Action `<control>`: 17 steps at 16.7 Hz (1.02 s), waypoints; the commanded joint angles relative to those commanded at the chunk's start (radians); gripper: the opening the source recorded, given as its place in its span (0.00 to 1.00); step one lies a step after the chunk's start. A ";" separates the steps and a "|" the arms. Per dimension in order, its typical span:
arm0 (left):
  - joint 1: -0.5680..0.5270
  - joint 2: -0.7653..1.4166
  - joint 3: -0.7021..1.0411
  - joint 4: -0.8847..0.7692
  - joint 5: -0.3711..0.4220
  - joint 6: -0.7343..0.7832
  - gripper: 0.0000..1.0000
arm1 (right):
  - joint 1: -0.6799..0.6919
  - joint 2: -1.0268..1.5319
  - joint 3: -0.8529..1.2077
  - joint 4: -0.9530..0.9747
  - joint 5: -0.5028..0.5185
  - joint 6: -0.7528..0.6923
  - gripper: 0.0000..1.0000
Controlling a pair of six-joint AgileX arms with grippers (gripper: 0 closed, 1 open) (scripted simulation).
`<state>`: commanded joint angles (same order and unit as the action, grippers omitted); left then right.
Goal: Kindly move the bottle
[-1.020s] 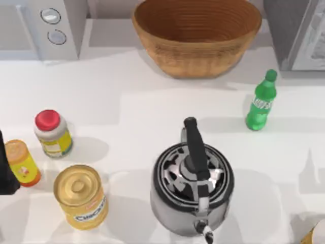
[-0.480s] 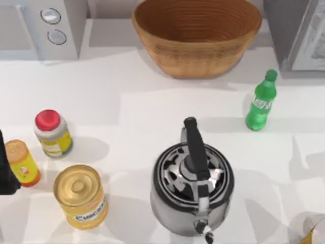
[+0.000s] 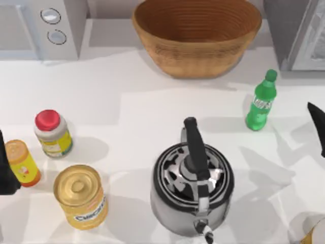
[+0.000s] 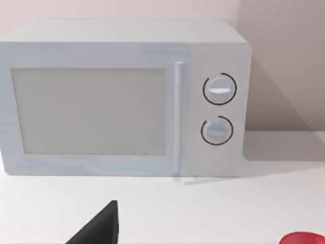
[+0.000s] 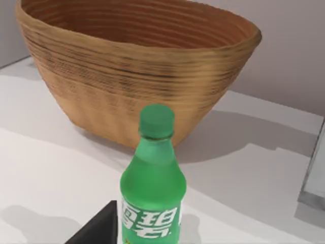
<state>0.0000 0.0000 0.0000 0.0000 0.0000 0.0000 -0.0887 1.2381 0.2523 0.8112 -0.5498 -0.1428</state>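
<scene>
So the bottle (image 3: 261, 101) stands upright on the desk's (image 3: 142, 112) right side, in front of the wicker basket (image 3: 197, 35) and right of the kettle (image 3: 192, 185). The right gripper (image 3: 317, 127) pokes in at the right edge, near the bottle but apart from it. The left arm sits parked at the left edge by the orange bottle (image 3: 21, 162).

The bottle (image 3: 261, 102) (image 5: 152, 193) is translucent green with a green cap and green-white label, capped, upright on the table at two o'clock.
</scene>
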 joint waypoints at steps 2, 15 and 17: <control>0.000 0.000 0.000 0.000 0.000 0.000 1.00 | -0.009 0.192 0.032 0.112 -0.084 -0.021 1.00; 0.000 0.000 0.000 0.000 0.000 0.000 1.00 | -0.035 0.667 0.121 0.425 -0.308 -0.076 1.00; 0.000 0.000 0.000 0.000 0.000 0.000 1.00 | -0.030 0.667 0.120 0.424 -0.306 -0.075 1.00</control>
<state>0.0000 0.0000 0.0000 0.0000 0.0000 0.0000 -0.1192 1.9048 0.3718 1.2350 -0.8557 -0.2179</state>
